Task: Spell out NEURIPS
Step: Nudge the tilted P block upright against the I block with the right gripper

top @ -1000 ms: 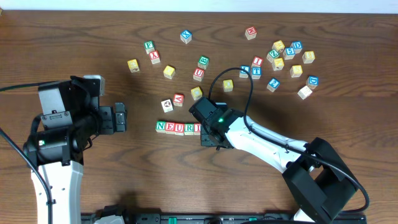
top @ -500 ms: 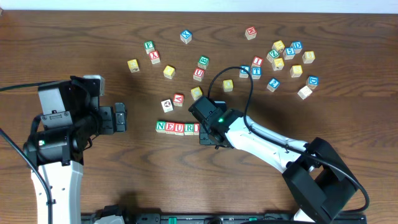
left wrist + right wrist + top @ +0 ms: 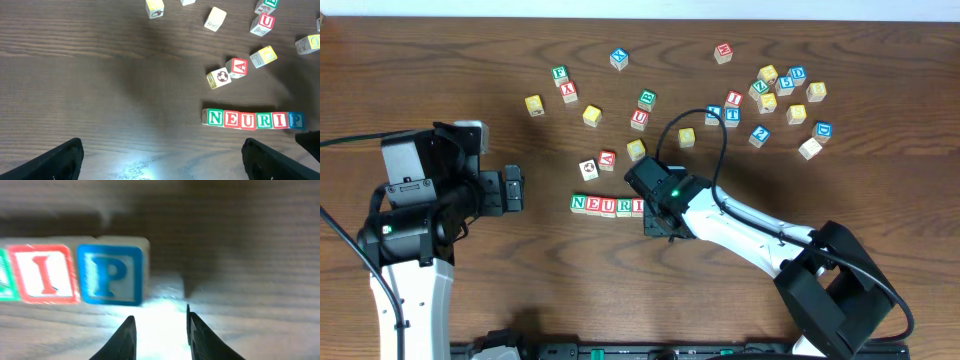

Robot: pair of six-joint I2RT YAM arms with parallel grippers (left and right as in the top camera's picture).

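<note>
Little was seen to have moved since the earlier frames. The right tool (image 3: pixel 656 212) had been shifted only slightly at the right end of the row, and the cubes and the left arm were found where they had been.

The letter row (image 3: pixel 605 205) was laid on the bench (image 3: pixel 880 30) in front of the loose cubes, near the middle. In the left wrist view it was read from left to right as N (image 3: pixel 215 118), E (image 3: pixel 232 119), U (image 3: pixel 248 120), R (image 3: pixel 264 120), I (image 3: pixel 280 120) and P (image 3: pixel 296 120), with the cubes set side by side in one line. From overhead the P was hidden under the right wrist.

In the right wrist view the blue P (image 3: pixel 111 274) was seen touching the red I (image 3: pixel 46 273). The right tool (image 3: pixel 160 325) was held just past the P's free end. Its fingers were set to a narrow gap, and only lit bench was seen between them. Whether a fingertip touched the P could not be told.

The left tool (image 3: pixel 161 150) was spread wide with nothing in it, and it was kept well apart from the row on the left (image 3: pixel 512 190).

Behind the row a red A cube (image 3: pixel 238 67) and a picture cube (image 3: pixel 218 78) were lying tilted, just beside each other. Further loose cubes (image 3: pixel 780 95) were scattered toward the far right of the bench.
</note>
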